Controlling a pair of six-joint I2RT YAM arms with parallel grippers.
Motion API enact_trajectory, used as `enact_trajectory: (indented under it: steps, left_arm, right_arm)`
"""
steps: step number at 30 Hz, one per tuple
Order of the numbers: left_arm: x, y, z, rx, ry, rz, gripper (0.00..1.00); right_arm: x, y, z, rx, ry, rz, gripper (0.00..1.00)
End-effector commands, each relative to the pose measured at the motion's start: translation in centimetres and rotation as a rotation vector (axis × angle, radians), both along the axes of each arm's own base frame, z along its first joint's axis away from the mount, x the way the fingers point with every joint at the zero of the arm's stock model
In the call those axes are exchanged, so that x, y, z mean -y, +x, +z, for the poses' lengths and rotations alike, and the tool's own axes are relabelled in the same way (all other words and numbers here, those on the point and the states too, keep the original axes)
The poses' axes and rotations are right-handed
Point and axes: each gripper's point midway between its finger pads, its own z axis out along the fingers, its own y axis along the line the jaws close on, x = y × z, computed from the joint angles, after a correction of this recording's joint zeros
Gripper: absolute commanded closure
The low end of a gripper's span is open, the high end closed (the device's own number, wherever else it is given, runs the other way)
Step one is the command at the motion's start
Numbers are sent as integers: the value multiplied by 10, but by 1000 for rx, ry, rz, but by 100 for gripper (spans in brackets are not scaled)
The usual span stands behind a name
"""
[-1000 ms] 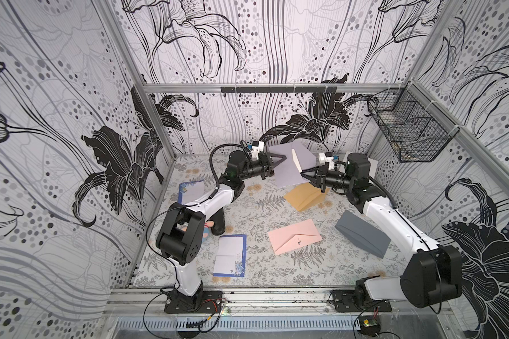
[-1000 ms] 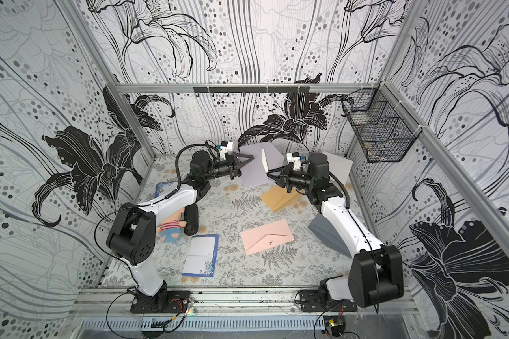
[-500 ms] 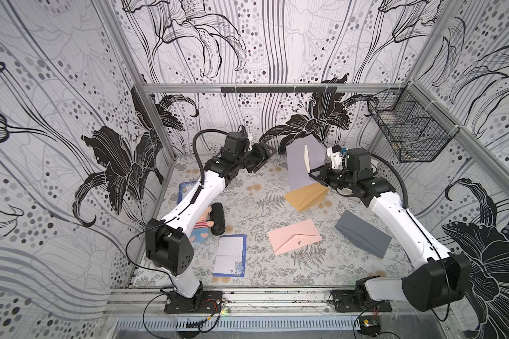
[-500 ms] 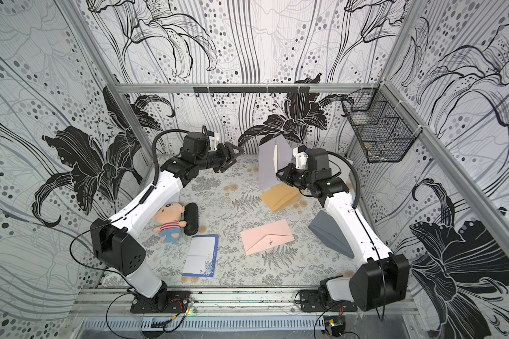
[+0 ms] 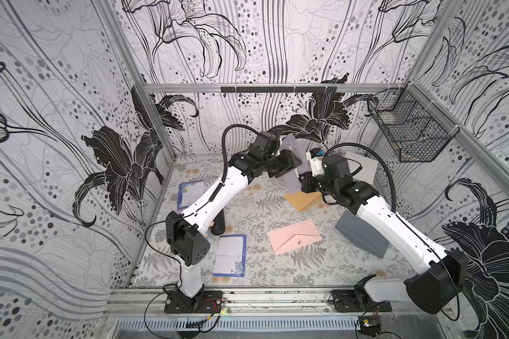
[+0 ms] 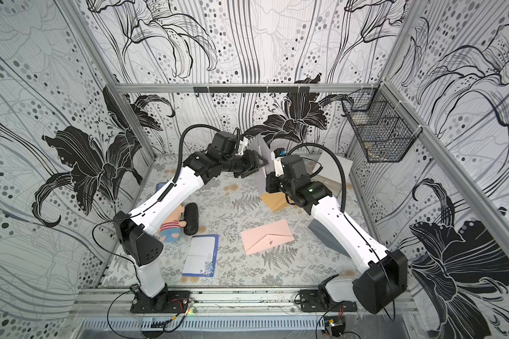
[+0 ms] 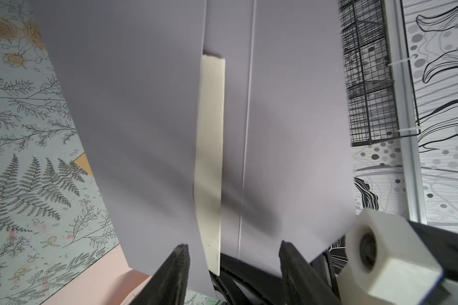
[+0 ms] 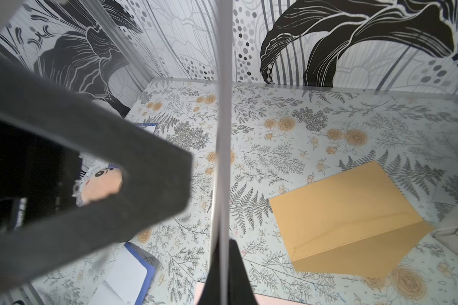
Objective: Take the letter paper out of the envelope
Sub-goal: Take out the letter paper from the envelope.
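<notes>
The right gripper [image 8: 224, 260] is clamping one edge of the pale lilac paper envelope [image 7: 143, 118] and holding it upright at the upper centre of both top views. Its own camera is seeing the envelope only edge-on, as a thin pale line. The left gripper [image 7: 233, 247] is standing with its fingers apart just by the envelope, grasping nothing; whether they are touching it is too blurred to tell. The cream letter paper [image 7: 210, 158] is showing only as a narrow strip inside the envelope, and the top views are showing it too.
</notes>
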Motion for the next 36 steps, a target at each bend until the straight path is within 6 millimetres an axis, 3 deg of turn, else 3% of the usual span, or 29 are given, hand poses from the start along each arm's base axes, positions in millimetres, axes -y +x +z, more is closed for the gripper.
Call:
enact_trajectory:
  steps: [1,13,34,36]
  left_arm:
    - [-9,1,-1,23,74,23,45]
    - [-14,2,-14,14,135,35,60]
    - [-13,7,-19,19,147,39,100]
    - [-13,8,-17,25,147,41,100]
  right_arm:
    - [0,3,13,72,-65,-8,100]
    - [-18,-14,20,87,-64,47,100]
    - [-19,-18,20,67,-34,46,100]
    - [-19,-18,17,57,-39,45,100]
